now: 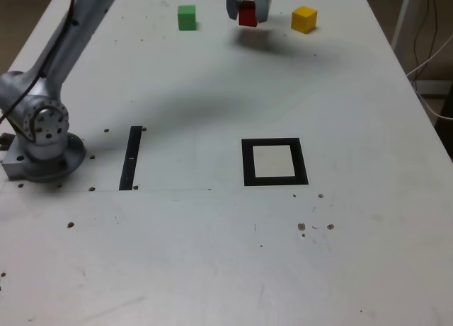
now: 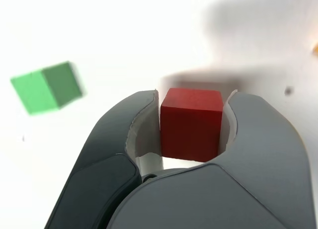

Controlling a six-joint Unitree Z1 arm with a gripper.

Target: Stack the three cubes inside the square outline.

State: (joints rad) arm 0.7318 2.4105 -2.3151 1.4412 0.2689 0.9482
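The red cube [image 1: 248, 15] [image 2: 191, 122] sits between the jaws of my gripper [image 1: 248, 12] [image 2: 193, 102], which is shut on it at the far edge of the table; its shadow falls on the table just below it, so it looks slightly raised. The green cube [image 1: 187, 18] [image 2: 45, 87] rests on the table to the exterior view's left of the gripper. The yellow cube [image 1: 304, 19] rests to the exterior view's right of it. The square outline [image 1: 274, 162], black with a pale centre, lies nearer the camera with nothing in it.
A narrow black strip [image 1: 131, 158] lies on the white table [image 1: 212, 255] beside the arm's grey base [image 1: 42, 138] at the exterior view's left. Cables [image 1: 432, 50] hang past the table's right edge.
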